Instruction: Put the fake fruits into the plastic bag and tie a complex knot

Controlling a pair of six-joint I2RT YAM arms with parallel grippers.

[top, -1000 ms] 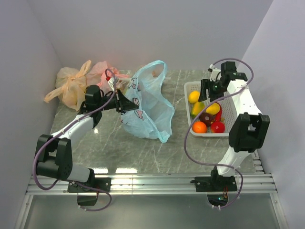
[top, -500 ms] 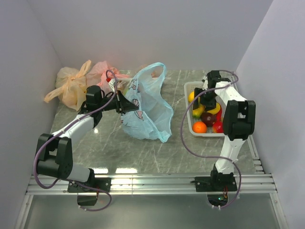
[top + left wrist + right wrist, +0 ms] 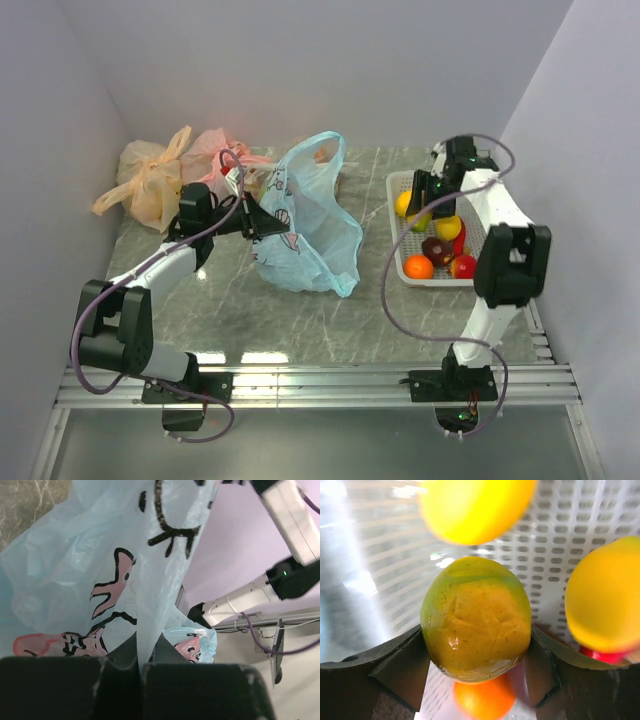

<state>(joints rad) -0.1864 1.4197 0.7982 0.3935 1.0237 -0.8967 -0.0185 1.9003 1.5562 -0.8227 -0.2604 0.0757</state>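
The light blue plastic bag (image 3: 312, 225) stands open mid-table. My left gripper (image 3: 264, 222) is shut on its near-left rim; in the left wrist view the blue film (image 3: 100, 570) runs between the closed fingers of that gripper (image 3: 140, 665). My right gripper (image 3: 420, 198) is over the left part of the white basket (image 3: 392, 180), shut on a yellow-green fruit (image 3: 476, 625). An orange fruit (image 3: 419, 267), a red one (image 3: 462, 266), a dark purple-brown one (image 3: 435, 248) and a yellow one (image 3: 448, 227) lie in the basket. No knot is visible in the blue bag.
A peach bag (image 3: 148, 188) and a pink bag (image 3: 212, 150) sit at the back left, just behind the left arm. Walls close in on the left, back and right. The perforated basket floor (image 3: 560, 540) lies below the held fruit.
My right gripper dipped into the basket and has now moved slightly back with the yellow-green fruit between its fingers. The left gripper and the bag have barely moved.
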